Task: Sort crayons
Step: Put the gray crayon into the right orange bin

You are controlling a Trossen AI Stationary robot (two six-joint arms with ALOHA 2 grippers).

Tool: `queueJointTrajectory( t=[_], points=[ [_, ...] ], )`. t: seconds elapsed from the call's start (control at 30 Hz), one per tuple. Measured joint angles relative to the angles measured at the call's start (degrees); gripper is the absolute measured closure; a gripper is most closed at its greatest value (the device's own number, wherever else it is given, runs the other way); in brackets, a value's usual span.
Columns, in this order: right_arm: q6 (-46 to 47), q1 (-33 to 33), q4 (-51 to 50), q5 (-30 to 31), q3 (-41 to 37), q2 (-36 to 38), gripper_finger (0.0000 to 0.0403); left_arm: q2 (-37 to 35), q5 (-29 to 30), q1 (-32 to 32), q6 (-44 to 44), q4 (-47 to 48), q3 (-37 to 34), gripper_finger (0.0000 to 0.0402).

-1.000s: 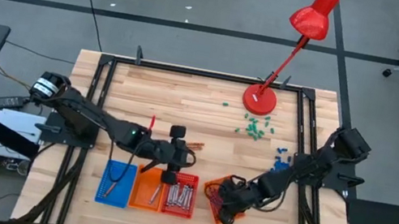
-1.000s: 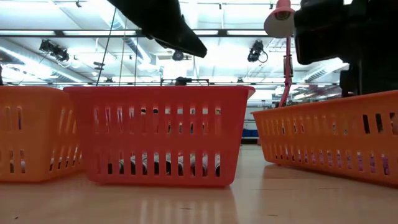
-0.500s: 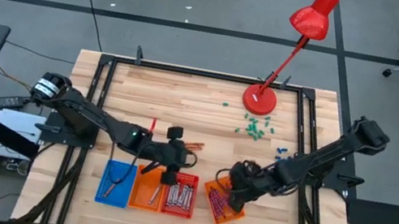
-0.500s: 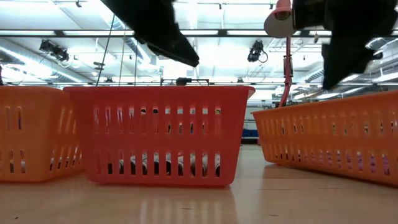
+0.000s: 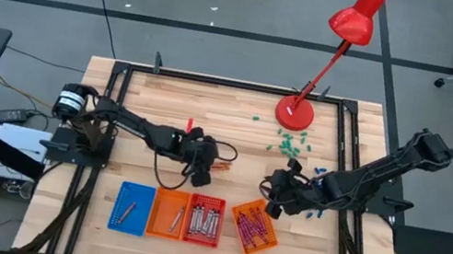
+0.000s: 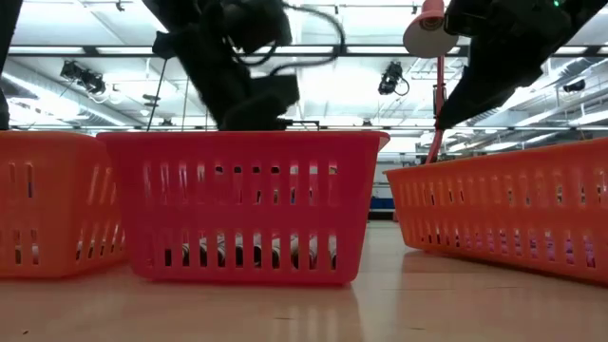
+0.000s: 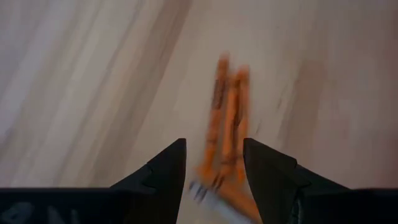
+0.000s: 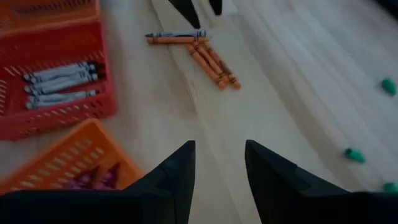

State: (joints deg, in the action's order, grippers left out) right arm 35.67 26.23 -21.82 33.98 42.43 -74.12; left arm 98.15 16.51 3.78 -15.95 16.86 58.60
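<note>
**Loose orange crayons still out on the boards**

My left gripper [image 5: 200,171] hangs over the small cluster of orange crayons [image 8: 205,55] lying on the bare wood just beyond the row of baskets, and its fingers [image 7: 163,173] stand apart with nothing between them. The right gripper [image 5: 278,192] sits a little to the right of that cluster, above the table near the angled orange basket [image 5: 241,214]; its fingers are parted too and it carries nothing.

Other crayons are already binned: grey ones in the red basket [image 5: 207,202], purple and pink ones in the angled orange basket, one stick each in the blue basket [image 5: 119,218] and the middle orange basket [image 5: 162,224].

I judge these sticks to be light, stiff and waxy, with paper sleeves that give some friction. They are round, so they should roll if nudged sideways, and too hard a squeeze could snap one. I would take one across its middle, fingers square to its length, picking the outermost stick so the neighbours stay put.

The table [image 5: 210,115] is pale planked wood, smooth; the baskets are slotted plastic.
</note>
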Motion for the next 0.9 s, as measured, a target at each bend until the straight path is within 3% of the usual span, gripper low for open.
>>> queueJointTrajectory(
  t=[0.1,0.37,0.9],
  points=[
    [-5.42,-1.49,6.20,0.74,-3.95,1.38,0.0259,0.73,-2.72,-1.42,-3.03,2.36,0.10,0.0230],
    [-13.48,-4.48,26.94,-1.94,-12.96,0.94,0.0259,0.99,-2.93,-1.01,-10.73,9.80,0.07,0.0230],
    [-20.87,-5.74,29.50,-2.63,-13.31,1.13,0.0259,3.17,-2.40,2.18,-20.10,11.29,0.05,0.0230]
  ],
)
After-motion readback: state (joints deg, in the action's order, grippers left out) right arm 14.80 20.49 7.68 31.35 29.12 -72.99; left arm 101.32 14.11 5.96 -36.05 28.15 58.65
